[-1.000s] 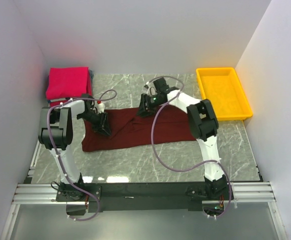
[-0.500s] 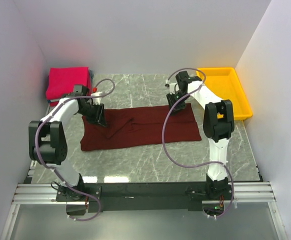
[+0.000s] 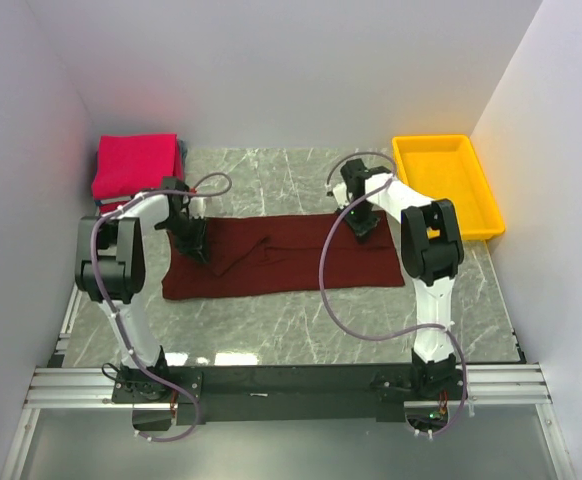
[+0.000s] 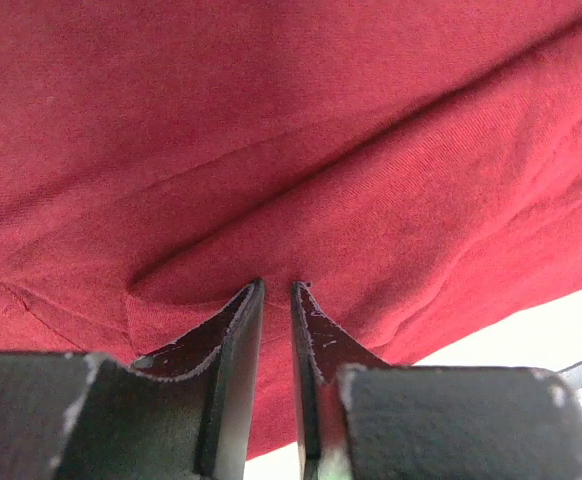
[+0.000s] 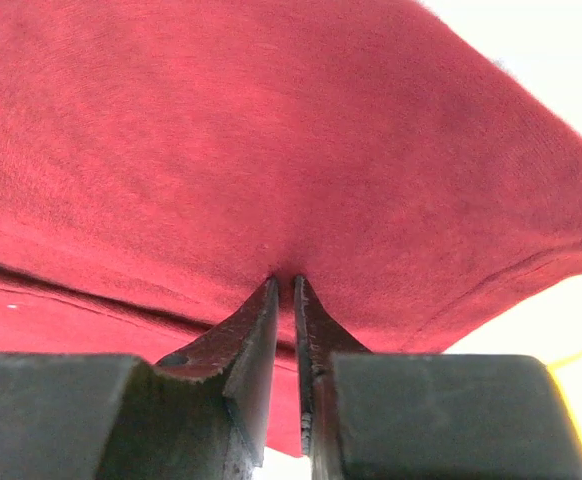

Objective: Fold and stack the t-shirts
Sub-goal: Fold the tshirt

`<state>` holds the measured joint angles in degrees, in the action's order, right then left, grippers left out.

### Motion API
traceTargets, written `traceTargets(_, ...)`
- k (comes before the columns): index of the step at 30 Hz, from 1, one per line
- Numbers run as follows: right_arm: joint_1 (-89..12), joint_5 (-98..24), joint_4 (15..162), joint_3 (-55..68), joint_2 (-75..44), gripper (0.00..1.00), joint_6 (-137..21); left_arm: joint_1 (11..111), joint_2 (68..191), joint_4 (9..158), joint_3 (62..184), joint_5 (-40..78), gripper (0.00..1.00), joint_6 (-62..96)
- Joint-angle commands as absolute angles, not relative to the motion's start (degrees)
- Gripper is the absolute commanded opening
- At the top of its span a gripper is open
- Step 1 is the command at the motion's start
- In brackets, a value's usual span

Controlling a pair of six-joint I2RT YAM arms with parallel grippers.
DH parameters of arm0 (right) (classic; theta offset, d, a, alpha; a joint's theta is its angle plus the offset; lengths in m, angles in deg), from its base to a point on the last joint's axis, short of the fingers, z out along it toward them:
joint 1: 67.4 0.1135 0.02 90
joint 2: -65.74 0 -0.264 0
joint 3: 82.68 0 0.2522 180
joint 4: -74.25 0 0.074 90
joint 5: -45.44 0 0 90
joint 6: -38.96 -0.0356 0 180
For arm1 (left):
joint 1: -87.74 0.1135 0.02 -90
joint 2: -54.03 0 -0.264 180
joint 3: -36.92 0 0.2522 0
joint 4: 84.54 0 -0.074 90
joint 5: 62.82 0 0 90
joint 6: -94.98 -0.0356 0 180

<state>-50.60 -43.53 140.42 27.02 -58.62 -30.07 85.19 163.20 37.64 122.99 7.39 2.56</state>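
Note:
The dark maroon t-shirt (image 3: 281, 255) lies spread flat as a wide band across the middle of the marble table. My left gripper (image 3: 193, 238) is at its far left edge, nearly shut on top of the cloth (image 4: 301, 130). My right gripper (image 3: 363, 222) is at the far right edge, shut on top of the same cloth (image 5: 271, 130), fingertips (image 5: 283, 280) nearly together. The bright pinkish-red t-shirt (image 3: 136, 165) lies folded at the far left corner.
A yellow plastic tray (image 3: 446, 190) stands at the far right against the wall. White walls close in the left, back and right sides. Purple cables (image 3: 326, 290) loop from both arms over the table. The arm bases sit on the black rail at the near edge.
The right gripper has moved out to the shirt's right end, pulling the bunched cloth out flat. In the last half second both came down slightly onto the table.

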Motion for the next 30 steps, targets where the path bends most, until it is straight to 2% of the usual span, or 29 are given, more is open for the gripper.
traceTargets(1,-47.63,-52.02,142.86,18.3,-58.02,0.17,-26.25,84.57,168.97,38.99,127.48,12.76,0.25,2.34)
traceTargets(5,-42.11,-49.85,145.4,9.41,-53.72,0.1,-26.34,83.7,176.54,37.58,139.31,14.35,0.25,1.29)
traceTargets(7,-39.73,-46.34,146.9,4.15,-49.41,0.1,-27.65,83.26,182.14,37.05,145.22,15.05,0.25,0.85)
traceTargets(10,-32.88,-34.24,149.45,0.61,-42.91,0.11,-29.41,82.99,190.05,35.73,160.06,14.44,0.26,-0.12)
traceTargets(11,-30.77,-26.89,149.89,0.77,-41.07,0.11,-29.85,83.08,191.57,35.3,167.76,14.18,0.26,0.05)
traceTargets(14,-26.71,-16.99,150.94,5.51,-35.26,0.14,-32.22,83.25,192.99,35.02,177.03,11.02,0.3,1.1)
traceTargets(17,-28.9,-13.71,150.51,9.82,-32.18,0.15,-34.69,83.69,186.16,37.92,173.75,7.5,0.33,3.04)
traceTargets(23,-34.34,-22.67,145.41,11.05,-33.65,0.16,-35.04,82.21,169.97,41.36,153.91,4.32,0.36,6.89)
traceTargets(26,-34.62,-24.61,144.36,12.46,-38.49,0.13,-35.92,81.41,168.21,39.43,147.13,3.45,0.27,10.58)
traceTargets(27,-34.62,-24.87,143.22,12.46,-40.33,0.13,-36.7,81.23,168.12,39.51,145.62,3.11,0.2,11.04)
traceTargets(30,-34.62,-25.05,142.07,12.73,-44.28,0.12,-37.93,80.79,168.12,40.65,141.13,4.24,0.14,12.36)
